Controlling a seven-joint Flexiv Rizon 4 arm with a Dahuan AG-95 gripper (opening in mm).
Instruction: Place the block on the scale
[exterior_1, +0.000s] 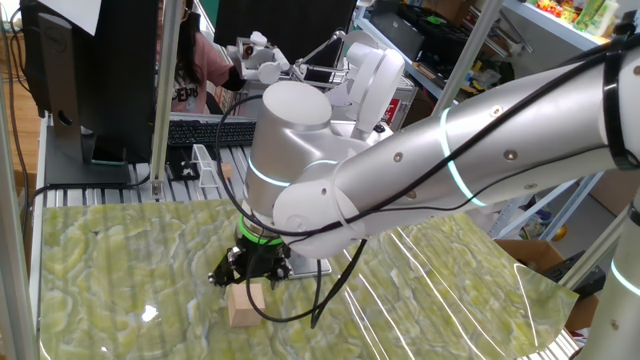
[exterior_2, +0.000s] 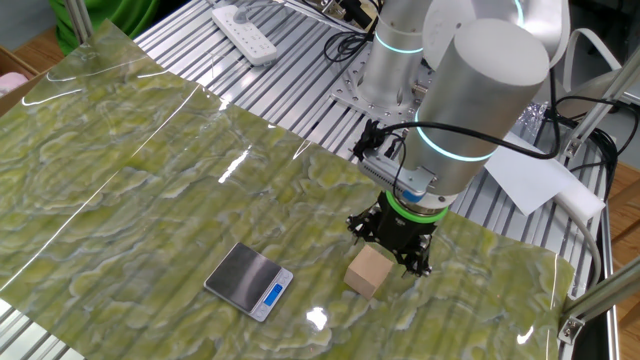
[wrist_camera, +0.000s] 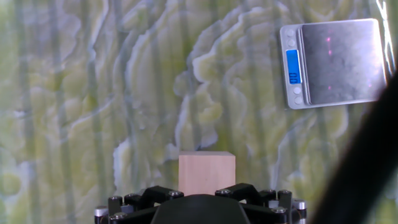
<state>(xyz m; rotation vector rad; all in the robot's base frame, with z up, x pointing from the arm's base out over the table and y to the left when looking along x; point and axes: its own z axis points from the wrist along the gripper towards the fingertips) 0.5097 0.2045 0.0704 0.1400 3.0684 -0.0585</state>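
Observation:
The block (exterior_2: 368, 271) is a light-tan wooden cube on the green patterned cloth, right under my gripper (exterior_2: 388, 250). The jaws are wide open, not holding it. It rests on the cloth. In one fixed view the block (exterior_1: 243, 304) sits below the black gripper (exterior_1: 249, 282). In the hand view the block (wrist_camera: 206, 172) is at the bottom centre, partly hidden by the gripper body (wrist_camera: 206, 202). The scale (exterior_2: 247, 279) lies flat to the block's left, a short gap away, bare, with its blue display (wrist_camera: 292, 66) at the lower right.
A white power strip (exterior_2: 243, 33) lies on the slatted metal table (exterior_2: 190, 45) beyond the cloth. A white sheet (exterior_2: 535, 172) lies at the right. A keyboard (exterior_1: 200, 130) and monitor stand behind the cloth. Black cables (exterior_1: 340, 280) hang beside the arm.

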